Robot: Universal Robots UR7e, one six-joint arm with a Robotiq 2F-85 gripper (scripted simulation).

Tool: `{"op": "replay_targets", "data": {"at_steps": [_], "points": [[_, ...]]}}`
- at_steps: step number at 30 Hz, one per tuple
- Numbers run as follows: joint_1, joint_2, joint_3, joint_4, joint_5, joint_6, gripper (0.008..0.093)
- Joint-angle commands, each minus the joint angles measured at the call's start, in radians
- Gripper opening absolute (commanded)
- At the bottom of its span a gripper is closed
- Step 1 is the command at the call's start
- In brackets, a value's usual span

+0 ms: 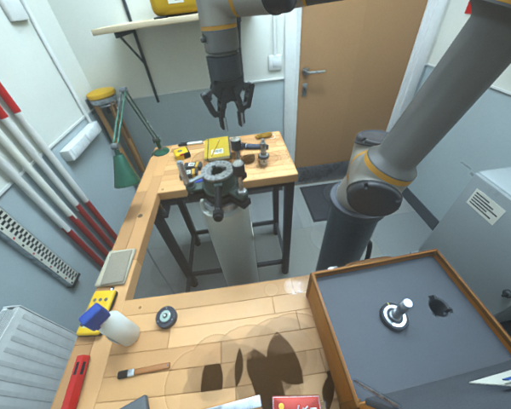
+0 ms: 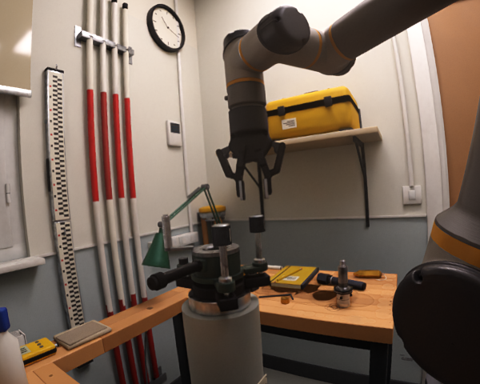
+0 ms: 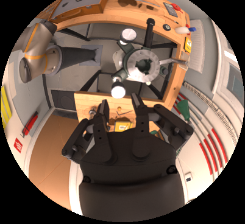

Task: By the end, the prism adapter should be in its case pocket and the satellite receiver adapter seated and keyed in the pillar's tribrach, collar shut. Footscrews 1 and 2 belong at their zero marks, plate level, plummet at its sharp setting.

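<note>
The prism adapter (image 1: pixel 395 313) stands in a pocket of the grey foam case (image 1: pixel 408 323) on the near right. A second pocket (image 1: pixel 439 305) beside it is empty. The satellite receiver adapter (image 1: pixel 262 157) (image 2: pixel 342 285) stands upright on the far wooden table. The tribrach (image 1: pixel 217 178) (image 2: pixel 215 264) (image 3: pixel 142 66) sits on the white pillar, and its central socket is empty. Tall footscrew knobs (image 2: pixel 256 224) (image 3: pixel 118 91) rise around it. My gripper (image 1: pixel 228 115) (image 2: pixel 253 187) (image 3: pixel 121 107) hangs above the far footscrew, well clear of it. It is open and holds nothing.
The footscrew knob (image 2: pixel 221 234) nearest the camera stands tall beside the socket. A yellow notebook (image 1: pixel 216 148), a black torch (image 2: pixel 341 281) and small tools lie on the far table. A green lamp (image 1: pixel 124 169) stands at the left. My own arm base (image 1: pixel 370 193) rises on the right.
</note>
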Motion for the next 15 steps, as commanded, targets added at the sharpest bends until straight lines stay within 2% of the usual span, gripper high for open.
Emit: {"op": "replay_targets", "data": {"at_steps": [1, 9, 15], "points": [[0.0, -0.001, -0.016, 0.015, 0.0, 0.0, 0.048], [0.0, -0.001, -0.136, 0.136, 0.0, 0.0, 0.048], [0.0, 0.002, -0.183, 0.181, 0.0, 0.0, 0.048]]}}
